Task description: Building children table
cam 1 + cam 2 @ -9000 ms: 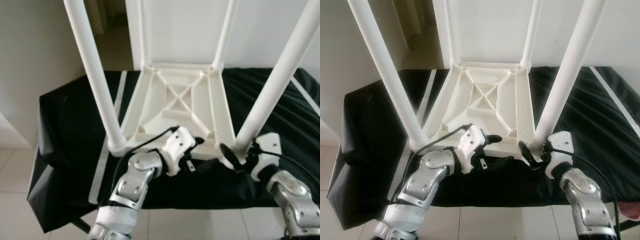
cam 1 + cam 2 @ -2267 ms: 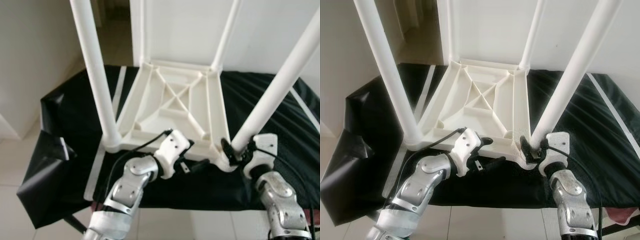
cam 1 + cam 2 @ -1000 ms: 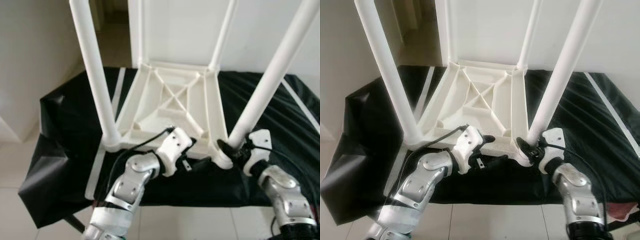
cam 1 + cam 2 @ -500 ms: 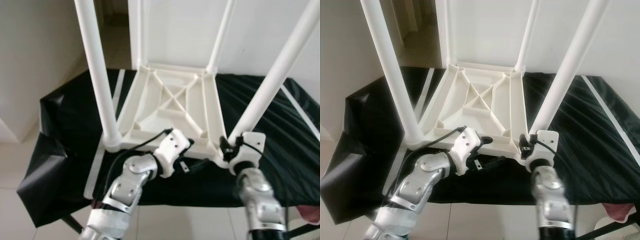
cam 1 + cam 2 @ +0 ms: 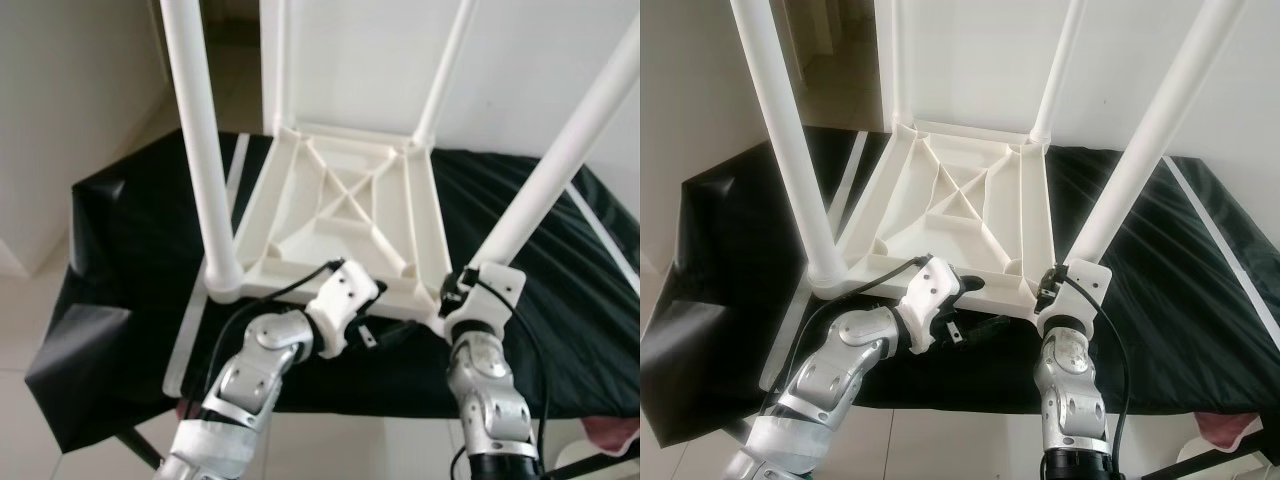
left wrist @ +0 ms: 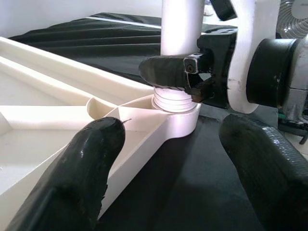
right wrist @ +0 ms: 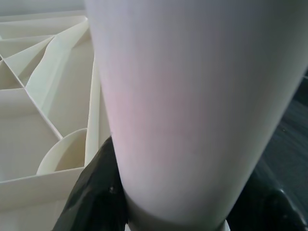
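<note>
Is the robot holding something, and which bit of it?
Yes. The right gripper is clamped on the near right table leg at its bottom end, just above the threaded joint. The left gripper is open beside the tabletop's edge, holding nothing.

One white table top (image 5: 345,215), upside down. Four white legs standing in its corners — near left leg (image 5: 205,180), near right leg (image 5: 545,195), far left leg (image 5: 279,65), far right leg (image 5: 445,70). One black cloth (image 5: 130,240) beneath. Two grippers — right gripper (image 6: 185,77) with jaws closed around the near right leg's base; left gripper (image 6: 178,159) with jaws apart at the top's near edge.
</note>
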Tool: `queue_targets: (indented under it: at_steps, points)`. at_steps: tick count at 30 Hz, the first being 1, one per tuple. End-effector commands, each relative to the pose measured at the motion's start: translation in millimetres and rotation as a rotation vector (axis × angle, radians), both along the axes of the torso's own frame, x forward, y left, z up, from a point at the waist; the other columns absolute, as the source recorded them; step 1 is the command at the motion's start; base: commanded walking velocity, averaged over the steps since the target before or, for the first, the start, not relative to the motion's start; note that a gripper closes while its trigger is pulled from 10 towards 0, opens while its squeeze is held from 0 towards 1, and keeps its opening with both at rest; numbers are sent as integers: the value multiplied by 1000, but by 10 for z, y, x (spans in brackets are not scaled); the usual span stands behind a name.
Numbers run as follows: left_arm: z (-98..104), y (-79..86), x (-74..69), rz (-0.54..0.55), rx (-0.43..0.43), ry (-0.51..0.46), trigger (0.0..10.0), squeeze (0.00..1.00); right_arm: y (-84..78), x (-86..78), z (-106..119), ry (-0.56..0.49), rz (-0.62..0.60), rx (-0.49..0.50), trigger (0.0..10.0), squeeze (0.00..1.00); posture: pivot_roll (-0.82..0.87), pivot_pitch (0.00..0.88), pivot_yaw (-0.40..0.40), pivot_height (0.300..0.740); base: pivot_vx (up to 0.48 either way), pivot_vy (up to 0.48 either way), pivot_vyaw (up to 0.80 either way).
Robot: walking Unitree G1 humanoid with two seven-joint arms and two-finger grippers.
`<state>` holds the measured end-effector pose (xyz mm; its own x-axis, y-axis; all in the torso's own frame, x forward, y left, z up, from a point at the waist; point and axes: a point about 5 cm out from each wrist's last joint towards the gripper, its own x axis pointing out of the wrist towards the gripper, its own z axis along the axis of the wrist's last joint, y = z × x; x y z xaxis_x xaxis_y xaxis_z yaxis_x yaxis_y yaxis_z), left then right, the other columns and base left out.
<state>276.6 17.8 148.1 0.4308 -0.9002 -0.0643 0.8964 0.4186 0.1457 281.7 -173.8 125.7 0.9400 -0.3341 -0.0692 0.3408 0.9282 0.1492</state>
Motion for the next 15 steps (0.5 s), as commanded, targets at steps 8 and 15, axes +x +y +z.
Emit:
queue_targets:
  at_steps: [8,15]
  points:
    - [-10,-33,-15,30,8,-10,10000,0,184,-8,75,-65,118,65,10000,1000,81,0,-75,740,0,0,0]
    - [-3,-52,-15,14,7,-16,10000,0,-99,-34,172,-127,230,-84,10000,1000,55,0,-62,740,0,0,0]
